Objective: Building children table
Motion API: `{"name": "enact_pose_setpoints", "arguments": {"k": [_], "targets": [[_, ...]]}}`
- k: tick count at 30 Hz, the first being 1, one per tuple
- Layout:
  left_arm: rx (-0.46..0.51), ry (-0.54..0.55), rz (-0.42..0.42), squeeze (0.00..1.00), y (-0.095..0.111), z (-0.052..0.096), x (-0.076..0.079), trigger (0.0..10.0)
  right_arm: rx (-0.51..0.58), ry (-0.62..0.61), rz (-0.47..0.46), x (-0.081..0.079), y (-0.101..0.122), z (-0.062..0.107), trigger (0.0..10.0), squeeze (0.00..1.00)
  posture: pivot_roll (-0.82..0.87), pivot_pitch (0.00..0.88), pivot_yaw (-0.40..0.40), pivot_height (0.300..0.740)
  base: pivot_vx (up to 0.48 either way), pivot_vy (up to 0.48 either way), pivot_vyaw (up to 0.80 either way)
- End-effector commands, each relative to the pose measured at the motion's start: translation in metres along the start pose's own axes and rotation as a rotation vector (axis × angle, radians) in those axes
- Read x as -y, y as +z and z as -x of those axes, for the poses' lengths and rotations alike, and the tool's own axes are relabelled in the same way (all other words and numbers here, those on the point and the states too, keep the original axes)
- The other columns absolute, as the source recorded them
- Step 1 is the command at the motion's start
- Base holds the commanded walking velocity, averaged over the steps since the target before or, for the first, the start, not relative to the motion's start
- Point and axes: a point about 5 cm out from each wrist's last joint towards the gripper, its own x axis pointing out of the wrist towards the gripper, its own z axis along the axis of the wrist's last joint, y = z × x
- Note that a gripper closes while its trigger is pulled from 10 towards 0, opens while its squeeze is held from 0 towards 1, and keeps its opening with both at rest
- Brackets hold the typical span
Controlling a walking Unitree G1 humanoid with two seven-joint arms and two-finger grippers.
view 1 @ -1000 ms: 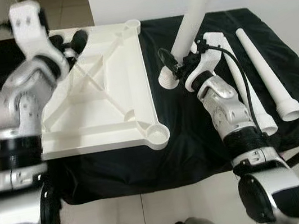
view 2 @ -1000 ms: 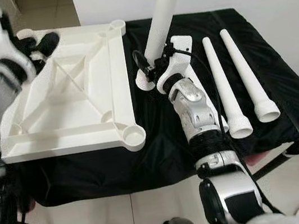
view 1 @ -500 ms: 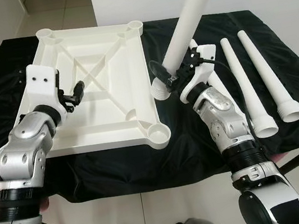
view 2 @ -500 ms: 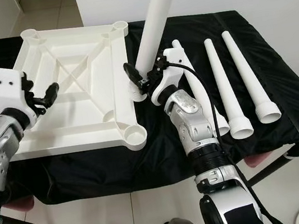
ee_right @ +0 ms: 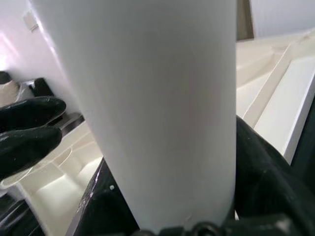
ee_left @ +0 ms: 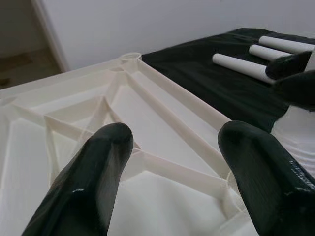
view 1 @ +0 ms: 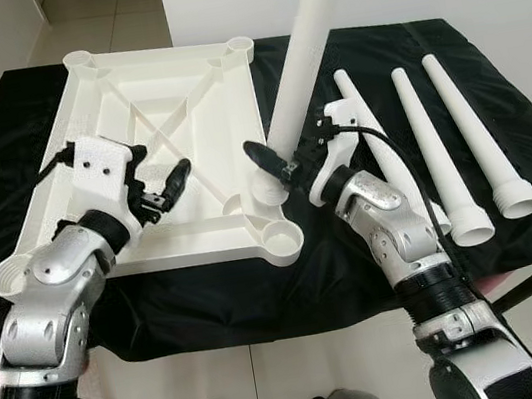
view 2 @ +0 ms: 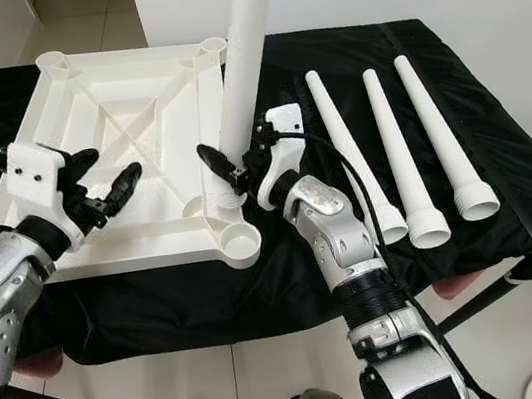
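The white children's table top (view 1: 158,95) lies upside down on the black cloth, ribs and corner sockets facing up. My right gripper (view 1: 290,157) is shut on a white table leg (view 1: 307,41), also close up in the right wrist view (ee_right: 157,113). The leg stands nearly upright, leaning slightly right. Its wide end (view 1: 266,189) is over the top's near right part, just behind the near right corner socket (view 1: 281,241). My left gripper (view 1: 159,176) hovers open over the near left of the top, its fingers (ee_left: 93,172) spread with nothing between them.
Three more white legs (view 1: 431,153) lie side by side on the black cloth (view 1: 517,119) to the right, wide ends toward me. A white wall stands behind the table. The table's front edge (view 1: 267,331) is close to my feet.
My right gripper has carried the leg leftward, from above the cloth to over the top's near right corner. My left arm has come down from the far left corner to the near left.
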Motion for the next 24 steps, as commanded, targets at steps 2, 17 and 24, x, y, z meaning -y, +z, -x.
{"name": "enact_pose_setpoints", "arguments": {"k": [2, 17, 24], "targets": [[0.013, -0.083, -0.014, 0.0, 0.003, 0.003, 0.007, 10.0, -0.008, 0.028, -0.01, -0.003, 0.002, 0.002, 10.0, 0.0, -0.04, 0.036, -0.033, 0.74, 0.0, 0.0, 0.0], [-0.182, -0.307, -0.169, 0.0, -0.027, 0.019, 0.016, 10.0, 0.128, -0.075, -0.074, 0.013, 0.026, 0.01, 10.0, 0.0, -0.05, 0.047, -0.02, 0.74, 0.0, 0.0, 0.0], [-0.256, -0.342, -0.208, 0.0, -0.041, 0.015, 0.014, 10.0, 0.168, -0.129, -0.064, 0.025, 0.036, 0.015, 10.0, 0.0, -0.06, 0.045, -0.009, 0.74, 0.0, 0.0, 0.0]]}}
